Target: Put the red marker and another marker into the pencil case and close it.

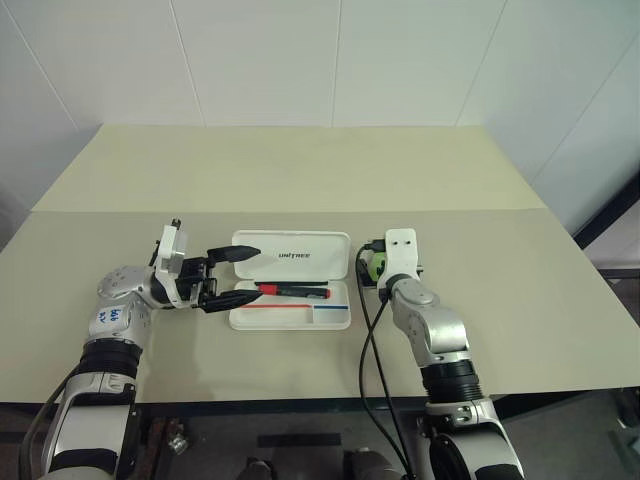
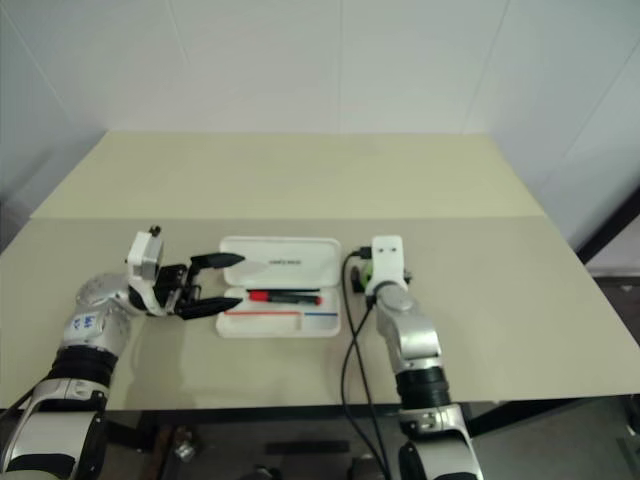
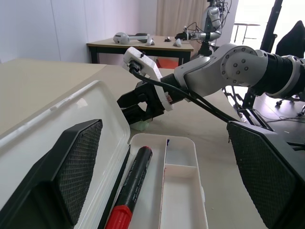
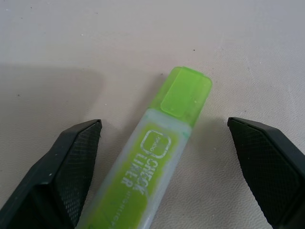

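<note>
Head views: pencil case lies open on the worktop with the red marker already inside, just beyond the wide-open, empty left tool; lid not yet closed. Left wrist view: the red marker rests in the tray between this tool's spread fingers. Right wrist view: the green highlighter lies on the worktop between the fully open fingers of the right tool, ungripped; by my reckoning, one item stowed, one item and closure outstanding.

On the green highlighter between my right claw's fingers, white letters read "CHECK LINER" beside a small square logo. The white pencil case lid carries a dark "UNITREE" logo.
</note>
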`<state>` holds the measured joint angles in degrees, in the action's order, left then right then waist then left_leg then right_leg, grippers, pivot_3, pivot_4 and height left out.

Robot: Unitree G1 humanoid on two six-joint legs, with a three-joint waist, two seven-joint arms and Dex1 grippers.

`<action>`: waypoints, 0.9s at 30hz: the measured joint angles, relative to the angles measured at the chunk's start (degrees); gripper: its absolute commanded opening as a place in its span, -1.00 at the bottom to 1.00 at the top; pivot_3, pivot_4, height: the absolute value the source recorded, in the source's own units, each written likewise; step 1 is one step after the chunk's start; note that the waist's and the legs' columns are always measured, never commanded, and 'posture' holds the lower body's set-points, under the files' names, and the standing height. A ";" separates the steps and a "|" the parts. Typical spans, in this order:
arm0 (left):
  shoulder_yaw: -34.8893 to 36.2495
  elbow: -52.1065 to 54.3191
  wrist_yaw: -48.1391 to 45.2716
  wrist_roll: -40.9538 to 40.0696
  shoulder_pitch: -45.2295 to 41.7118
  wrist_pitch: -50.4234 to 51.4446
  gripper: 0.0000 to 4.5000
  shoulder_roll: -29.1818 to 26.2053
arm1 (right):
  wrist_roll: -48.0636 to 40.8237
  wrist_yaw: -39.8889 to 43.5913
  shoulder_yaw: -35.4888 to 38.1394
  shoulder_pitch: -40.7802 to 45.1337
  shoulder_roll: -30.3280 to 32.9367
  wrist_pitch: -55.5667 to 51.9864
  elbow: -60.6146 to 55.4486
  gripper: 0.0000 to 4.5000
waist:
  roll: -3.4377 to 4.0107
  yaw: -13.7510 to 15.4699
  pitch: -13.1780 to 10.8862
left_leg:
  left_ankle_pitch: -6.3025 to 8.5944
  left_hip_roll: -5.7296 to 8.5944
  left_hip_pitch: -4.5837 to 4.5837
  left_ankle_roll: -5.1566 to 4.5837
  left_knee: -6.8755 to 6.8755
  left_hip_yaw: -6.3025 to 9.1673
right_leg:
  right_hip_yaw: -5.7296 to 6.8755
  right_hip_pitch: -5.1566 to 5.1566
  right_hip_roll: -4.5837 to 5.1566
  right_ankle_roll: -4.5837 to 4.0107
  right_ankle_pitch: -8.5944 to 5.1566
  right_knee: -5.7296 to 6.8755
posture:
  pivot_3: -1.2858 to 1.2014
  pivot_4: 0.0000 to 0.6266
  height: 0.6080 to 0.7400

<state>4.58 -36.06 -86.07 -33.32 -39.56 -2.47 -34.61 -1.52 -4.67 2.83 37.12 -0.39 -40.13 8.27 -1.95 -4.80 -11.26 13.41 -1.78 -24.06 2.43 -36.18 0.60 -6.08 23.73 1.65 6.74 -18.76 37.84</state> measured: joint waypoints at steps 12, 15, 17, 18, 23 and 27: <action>0.01 -0.01 0.00 0.01 -0.01 0.00 1.00 0.01 | -0.01 -0.19 -0.03 0.22 -0.20 0.37 0.06 -0.51 | 0.00 0.06 0.00 | 0.00 0.00 -0.01 0.00 0.01 0.02 | 0.03 0.00 0.04 0.00 0.00 -0.03 | 0.03 -0.52 1.00; 0.01 -0.02 0.00 0.01 -0.01 -0.01 1.00 0.01 | -0.01 -0.19 -0.03 0.23 -0.19 0.37 0.06 -0.51 | 0.00 0.05 0.00 | 0.00 0.00 -0.01 0.00 0.02 0.03 | 0.03 0.00 0.03 0.00 0.00 -0.03 | 0.03 -0.52 1.00; 0.01 -0.02 0.00 0.02 -0.01 -0.01 1.00 0.01 | -0.01 -0.18 -0.02 0.22 -0.16 0.37 0.06 -0.51 | 0.00 0.06 0.00 | 0.00 0.00 -0.01 0.00 0.02 0.03 | 0.04 0.00 0.03 0.00 0.00 -0.03 | 0.03 -0.52 1.00; 0.01 -0.02 0.00 0.02 -0.01 -0.01 1.00 0.02 | -0.01 -0.11 -0.03 0.22 -0.09 0.37 0.06 -0.51 | 0.00 0.06 0.00 | 0.00 0.00 -0.01 0.00 0.02 0.04 | 0.04 0.00 0.03 0.00 0.00 -0.03 | 0.03 -0.52 1.00; 0.01 -0.01 0.01 0.02 -0.02 -0.01 1.00 0.20 | 0.11 1.54 -0.49 -0.12 2.45 0.07 -0.37 -0.51 | 0.00 0.26 0.00 | 0.00 0.02 -0.03 0.00 0.02 0.04 | 0.06 -0.01 0.07 0.00 0.00 -0.06 | 0.03 -0.52 1.00; 0.01 -0.03 0.01 0.01 -0.02 0.02 1.00 0.28 | 0.59 4.51 -0.06 -2.14 9.81 -0.31 -3.88 -0.51 | 0.00 0.39 0.00 | 0.00 0.04 -0.09 0.00 0.07 0.02 | 0.05 0.00 0.11 0.01 0.00 -0.16 | 0.03 -0.52 1.00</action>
<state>4.59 -36.09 -86.06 -33.31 -39.59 -2.45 -34.33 -0.94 -0.16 2.77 34.98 9.42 -40.44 4.40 -1.95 -4.41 -11.26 13.41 -1.74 -24.16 2.43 -36.11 0.63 -6.03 23.73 1.75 6.74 -18.76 37.68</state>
